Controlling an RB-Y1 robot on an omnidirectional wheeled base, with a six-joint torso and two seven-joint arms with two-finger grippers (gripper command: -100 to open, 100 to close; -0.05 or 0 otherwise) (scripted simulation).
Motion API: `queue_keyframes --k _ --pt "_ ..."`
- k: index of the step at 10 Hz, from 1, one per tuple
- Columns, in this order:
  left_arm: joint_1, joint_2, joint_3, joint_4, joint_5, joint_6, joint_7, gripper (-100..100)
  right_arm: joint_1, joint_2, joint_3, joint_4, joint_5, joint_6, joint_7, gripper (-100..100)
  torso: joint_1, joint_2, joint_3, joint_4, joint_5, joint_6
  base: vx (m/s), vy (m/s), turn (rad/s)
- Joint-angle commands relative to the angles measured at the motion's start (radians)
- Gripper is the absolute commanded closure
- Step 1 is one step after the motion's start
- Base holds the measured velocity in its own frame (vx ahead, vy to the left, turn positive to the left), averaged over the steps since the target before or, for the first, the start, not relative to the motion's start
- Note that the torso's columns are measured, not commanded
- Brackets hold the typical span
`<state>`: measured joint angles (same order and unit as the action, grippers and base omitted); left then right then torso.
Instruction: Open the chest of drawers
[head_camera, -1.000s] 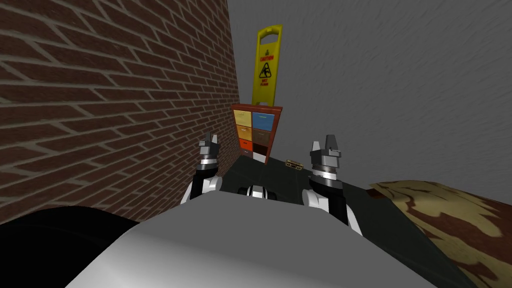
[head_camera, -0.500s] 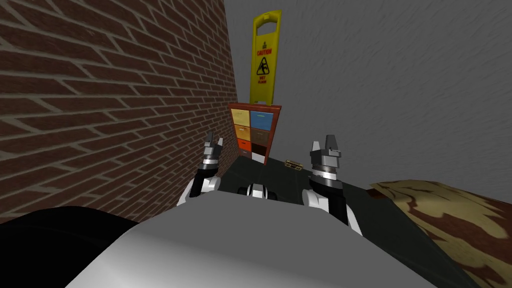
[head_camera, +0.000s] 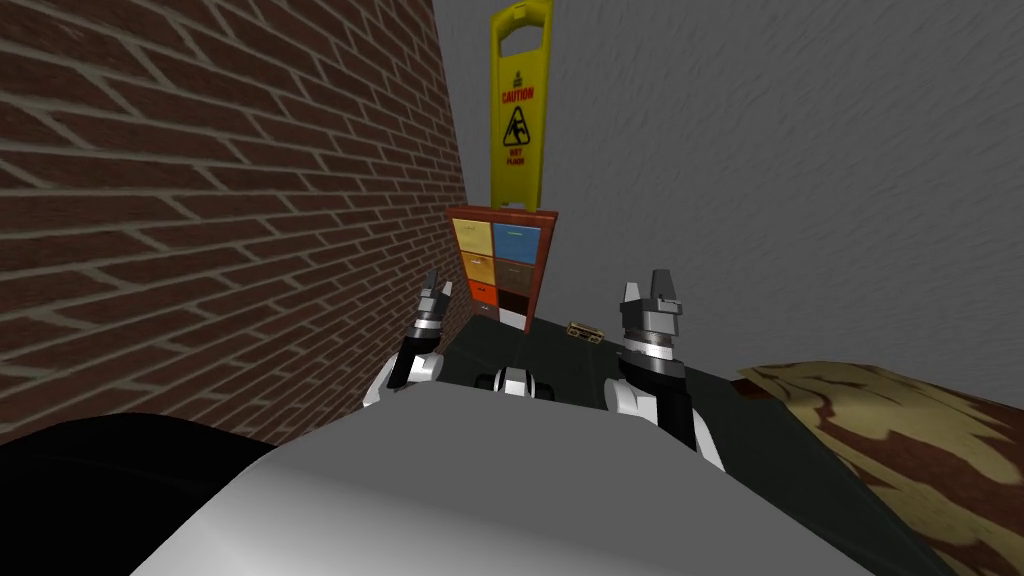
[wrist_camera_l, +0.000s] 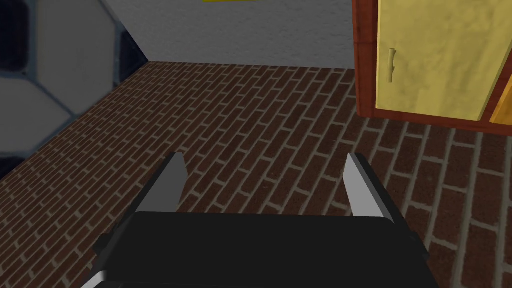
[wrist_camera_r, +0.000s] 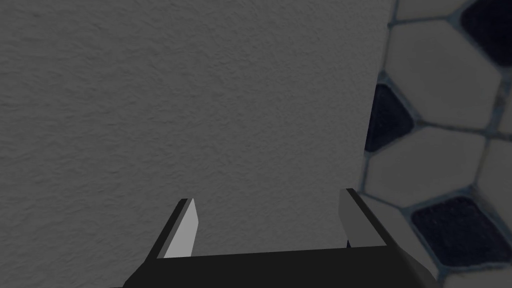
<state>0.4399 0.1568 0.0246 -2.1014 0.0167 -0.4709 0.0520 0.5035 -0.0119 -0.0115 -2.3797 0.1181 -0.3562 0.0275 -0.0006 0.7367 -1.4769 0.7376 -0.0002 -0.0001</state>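
While the left claw (wrist_camera_l: 264, 156) and right claw (wrist_camera_r: 267, 195) gape wide, the left wrist view crops the chest of drawers (wrist_camera_l: 430, 60).

A: What of the chest (head_camera: 500, 262) can't I make out?

B: In your head view its foot sits behind a dark surface (head_camera: 520, 350), and the drawer handles are too small to tell. Your left wrist view cuts off the yellow drawer (wrist_camera_l: 435, 55) at the edge, and the sign (wrist_camera_l: 230, 0) is just a sliver there.

A: Anything else?

B: A small brownish thing (head_camera: 588, 330) on that dark surface; you can't tell what it is. The mottled surface (head_camera: 900, 440) runs off the right edge.
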Motion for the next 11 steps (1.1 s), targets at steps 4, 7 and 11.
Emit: queue_keyframes --k 4,7,11 --pt "-0.047 -0.003 -0.016 0.143 -0.001 -0.019 0.002 -100 0.0 0.0 0.0 0.0 0.0 0.0 0.0 0 0.001 0.002 0.001 0.001 0.0 0.0 0.114 -0.036 -0.04" --pt "-0.068 -0.01 -0.023 0.208 -0.001 -0.028 0.003 -100 0.0 0.0 0.0 0.0 0.0 0.0 0.0 0 0.0 0.002 0.001 0.001 0.0 0.0 0.1 -0.048 -0.033" --pt "-0.092 -0.019 -0.031 0.286 -0.001 -0.039 0.005 -100 0.0 0.0 0.0 0.0 0.0 0.0 0.0 0 0.001 0.002 0.001 0.0 0.0 0.0 0.087 -0.036 -0.029"
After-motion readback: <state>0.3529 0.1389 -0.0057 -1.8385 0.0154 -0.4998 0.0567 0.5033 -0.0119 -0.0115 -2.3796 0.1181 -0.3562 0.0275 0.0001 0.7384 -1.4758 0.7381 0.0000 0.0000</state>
